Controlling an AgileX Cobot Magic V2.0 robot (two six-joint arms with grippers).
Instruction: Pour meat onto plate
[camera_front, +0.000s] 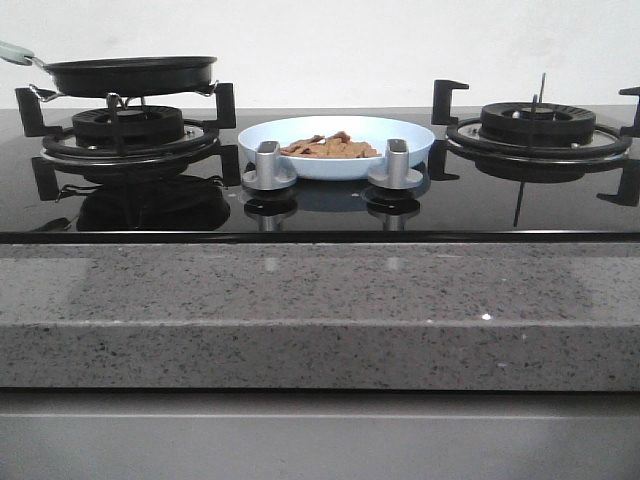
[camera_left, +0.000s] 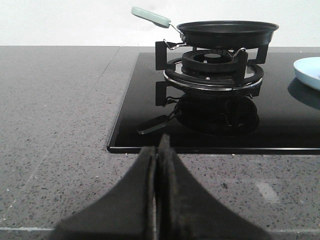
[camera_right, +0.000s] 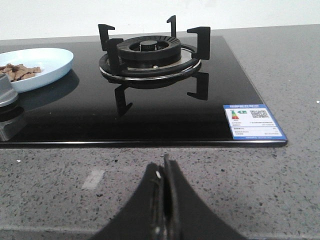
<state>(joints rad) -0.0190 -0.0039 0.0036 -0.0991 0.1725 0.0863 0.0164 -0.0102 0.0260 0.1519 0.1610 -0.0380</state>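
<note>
The light-blue plate (camera_front: 400, 132) sits at the middle back of the black glass hob, between the two burners. A small heap of orange-brown meat (camera_front: 330, 148) lies in it. The plate's edge also shows in the left wrist view (camera_left: 309, 71), and plate (camera_right: 50, 62) and meat (camera_right: 19, 71) show in the right wrist view. The black frying pan (camera_front: 130, 73) with a pale handle (camera_front: 14, 52) rests on the left burner (camera_front: 128, 128). My left gripper (camera_left: 159, 145) is shut and empty over the stone counter. My right gripper (camera_right: 164, 167) is shut and empty, also over the counter.
Two metal knobs (camera_front: 269, 165) (camera_front: 396, 165) stand in front of the plate. The right burner (camera_front: 538, 125) has raised black pan supports and holds nothing. A blue-edged label (camera_right: 252, 121) is stuck at the hob's front right corner. The grey speckled counter (camera_front: 320, 310) runs along the front.
</note>
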